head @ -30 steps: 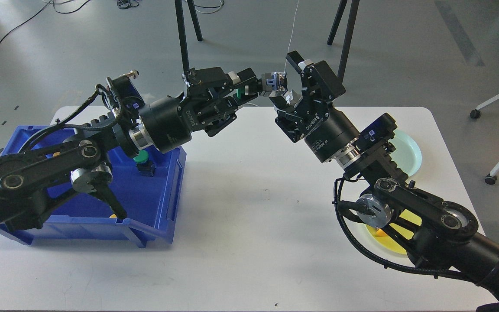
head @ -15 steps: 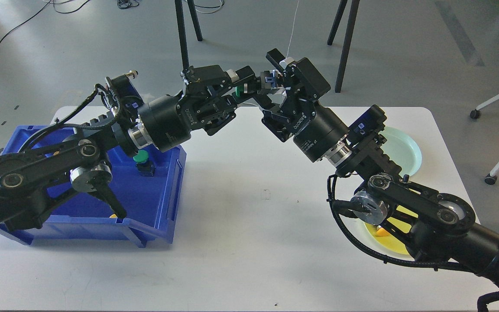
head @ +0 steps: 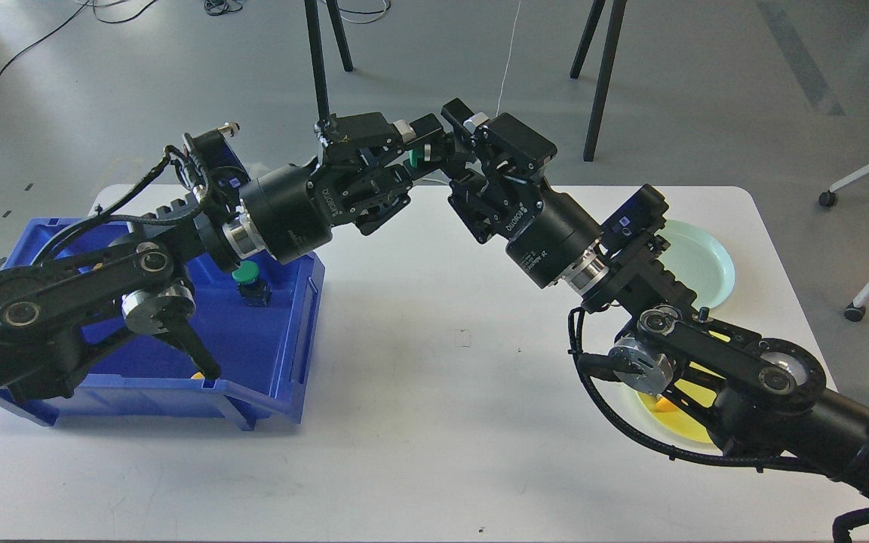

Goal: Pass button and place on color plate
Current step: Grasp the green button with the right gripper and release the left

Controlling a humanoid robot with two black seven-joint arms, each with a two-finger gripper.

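Note:
My left gripper (head: 430, 151) is shut on a green-capped button (head: 414, 157) and holds it high above the back of the white table. My right gripper (head: 459, 148) is shut on the far end of that button, with one finger above and one below. The button's far end is hidden between the two grippers. A pale green plate (head: 710, 260) lies at the table's right edge. A yellow plate (head: 680, 426) lies nearer me, mostly hidden under my right arm.
A blue bin (head: 287, 332) stands on the left of the table with another green button (head: 247, 274) inside. A small orange piece (head: 661, 405) lies on the yellow plate. Tripod legs stand behind the table.
My right gripper has moved left and closed in on the held button, and its fingers have now shut on the button's far end. My left gripper has stayed in place with the button.

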